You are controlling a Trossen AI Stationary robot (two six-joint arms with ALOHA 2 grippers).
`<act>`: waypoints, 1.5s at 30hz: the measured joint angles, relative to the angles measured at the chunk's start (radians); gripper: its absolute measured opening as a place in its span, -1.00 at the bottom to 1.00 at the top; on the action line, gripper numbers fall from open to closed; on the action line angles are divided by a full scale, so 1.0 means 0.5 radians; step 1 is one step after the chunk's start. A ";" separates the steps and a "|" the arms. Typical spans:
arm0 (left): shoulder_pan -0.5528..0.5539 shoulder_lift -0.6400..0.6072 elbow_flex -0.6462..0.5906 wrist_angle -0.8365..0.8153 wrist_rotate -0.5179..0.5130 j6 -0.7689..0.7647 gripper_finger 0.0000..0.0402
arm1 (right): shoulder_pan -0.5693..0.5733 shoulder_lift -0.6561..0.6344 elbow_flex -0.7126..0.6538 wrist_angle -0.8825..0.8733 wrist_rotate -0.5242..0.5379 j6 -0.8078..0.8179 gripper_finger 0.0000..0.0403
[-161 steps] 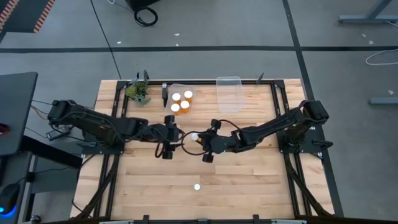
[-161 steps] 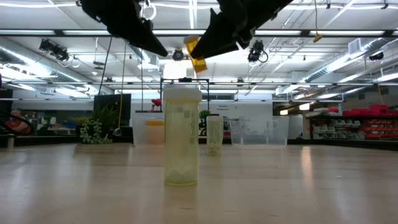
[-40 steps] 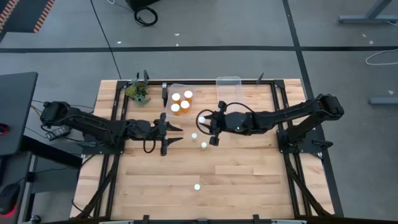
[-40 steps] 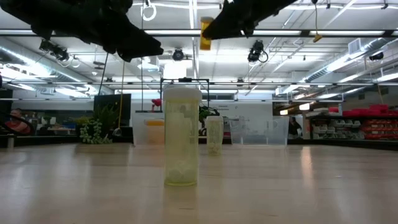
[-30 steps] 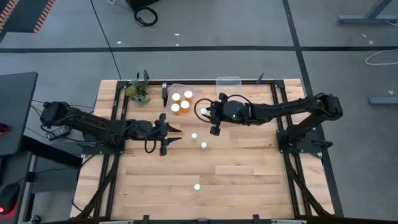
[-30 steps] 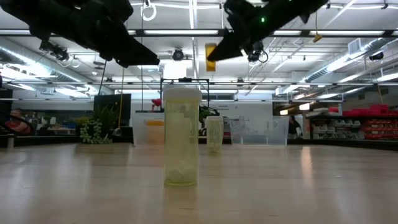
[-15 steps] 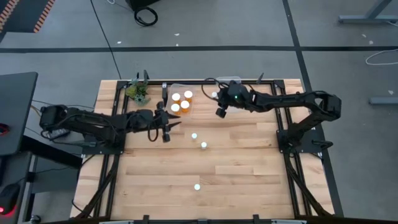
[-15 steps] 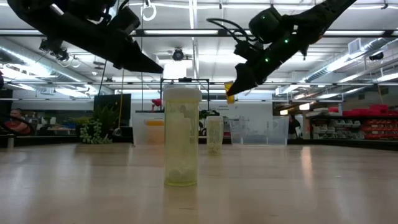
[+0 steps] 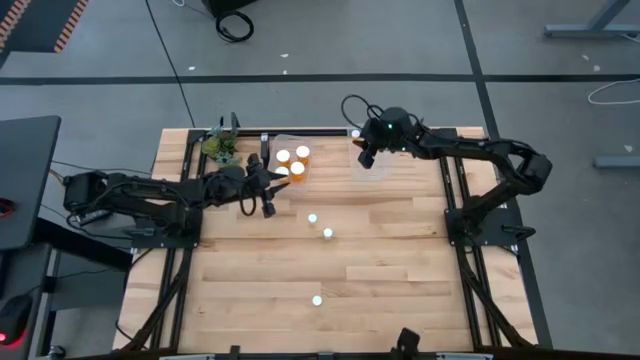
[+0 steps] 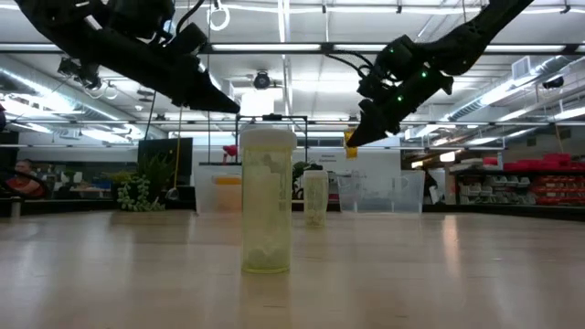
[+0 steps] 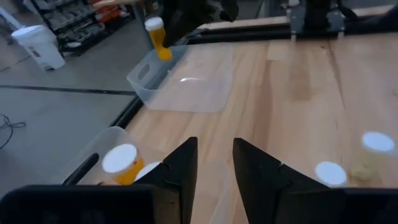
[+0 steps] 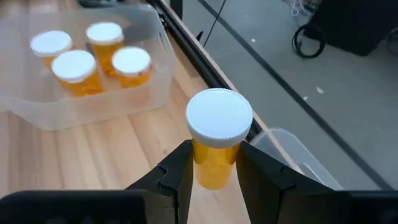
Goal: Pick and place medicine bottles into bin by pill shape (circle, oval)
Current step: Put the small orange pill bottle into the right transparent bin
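Since sorting goes by pill shape, right end effector (image 12: 211, 171) clamps medicine bottle (image 12: 217, 140) upright, cap up, over edge of empty bin (image 9: 368, 150); four bottles occupy neighbouring bin (image 9: 290, 160). Left end effector (image 9: 268, 200) partly open, empty, near it. Three bottles remain on counter (image 9: 400, 270).

**Open centre, crowded far edge**

Bare wood spans the table (image 9: 400, 270) middle, broken only by three upright medicine bottles (image 9: 327, 234), two close together, one apart. Along the far edge stand a plant (image 9: 222, 148), a bin holding four bottles (image 9: 290, 160), and a clear bin (image 9: 368, 152) under the right gripper (image 9: 366, 160).
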 joint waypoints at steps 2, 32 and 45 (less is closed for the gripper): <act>0.019 0.001 -0.001 0.053 0.001 -0.001 -0.45 | -0.058 0.023 0.000 -0.010 -0.072 -0.008 -0.39; 0.097 0.001 -0.001 0.159 -0.014 0.109 -0.44 | -0.186 0.418 0.237 -0.113 -0.015 0.093 -0.39; 0.097 0.001 -0.001 0.172 -0.014 0.137 -0.45 | -0.184 0.418 0.159 -0.030 0.037 0.144 -0.39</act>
